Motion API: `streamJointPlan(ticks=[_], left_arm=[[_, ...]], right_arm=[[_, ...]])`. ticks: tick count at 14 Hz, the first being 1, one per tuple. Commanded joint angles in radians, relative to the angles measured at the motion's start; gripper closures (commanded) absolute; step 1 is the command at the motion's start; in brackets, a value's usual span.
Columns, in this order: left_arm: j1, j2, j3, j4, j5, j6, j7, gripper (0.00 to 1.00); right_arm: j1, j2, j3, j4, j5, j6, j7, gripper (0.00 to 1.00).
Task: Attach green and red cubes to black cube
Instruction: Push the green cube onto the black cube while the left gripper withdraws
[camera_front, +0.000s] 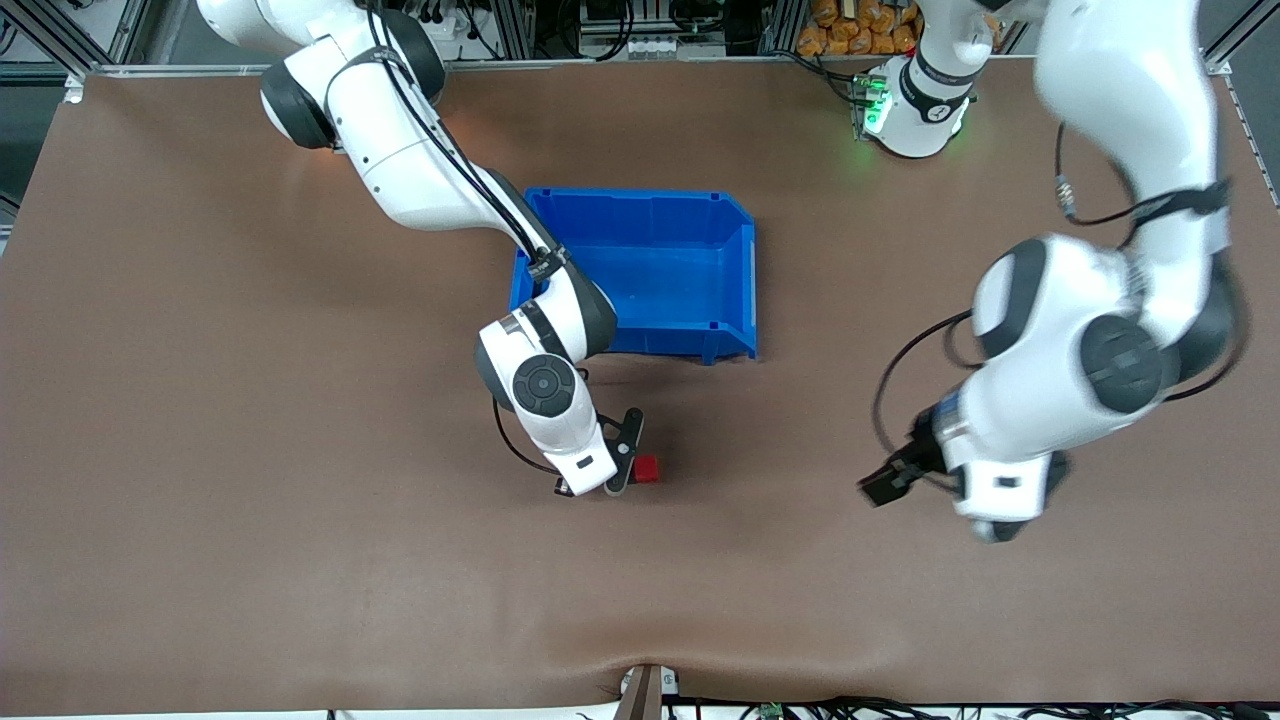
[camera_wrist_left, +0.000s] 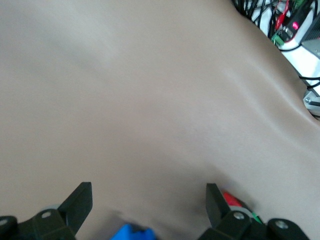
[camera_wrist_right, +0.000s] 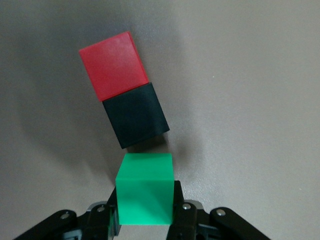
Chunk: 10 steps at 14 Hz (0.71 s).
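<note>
The right gripper (camera_wrist_right: 145, 220) is low over the counter's (camera_front: 200, 450) middle, jaws clamped on the green cube (camera_wrist_right: 145, 190). Just beside it, apart by a thin gap, the black cube (camera_wrist_right: 136, 114) sits touching the red cube (camera_front: 647, 468). A blue bin (camera_front: 690, 205) stands farther from the camera. The left gripper (camera_wrist_left: 147, 210) moves toward its own end, jaws apart, holding nothing. No readable writing.

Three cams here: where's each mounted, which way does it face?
Front: high across the table, facing both arms, blue bin mid-table.
Left wrist: on the moving left arm, looking down past the open left tool at bare table.
Right wrist: looks past the right tool, shut on the green cube, at the black cube.
Shared: red cube.
</note>
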<state>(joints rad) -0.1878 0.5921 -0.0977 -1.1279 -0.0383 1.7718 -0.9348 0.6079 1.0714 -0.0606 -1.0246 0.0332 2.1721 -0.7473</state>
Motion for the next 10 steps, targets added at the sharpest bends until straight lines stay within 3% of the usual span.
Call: streamJointPlan(ticks=[1,7,8,9,10], left_arm=[[0.068,-0.089,-0.002,-0.029,0.017,-0.063,0.106,0.0],[0.132,-0.205,-0.008,-0.039,0.092,-0.147,0.353,0.0],[0.133,-0.206,-0.011,-0.047,0.09,-0.185,0.426,0.0],[0.133,-0.21,-0.013,-0.046,0.092,-0.221,0.508,0.0],[0.134,-0.225,-0.011,-0.046,0.09,-0.229,0.601,0.0]], right_arm=[[0.009,0.041,-0.013,0.057,-0.006,0.017,0.011,1.0],[0.015,0.059,-0.011,0.057,-0.006,0.07,0.009,1.0],[0.016,0.059,-0.011,0.057,-0.006,0.074,0.011,0.95],[0.018,0.059,-0.011,0.057,-0.006,0.074,0.009,0.27],[0.018,0.059,-0.011,0.055,-0.006,0.075,0.008,0.0]])
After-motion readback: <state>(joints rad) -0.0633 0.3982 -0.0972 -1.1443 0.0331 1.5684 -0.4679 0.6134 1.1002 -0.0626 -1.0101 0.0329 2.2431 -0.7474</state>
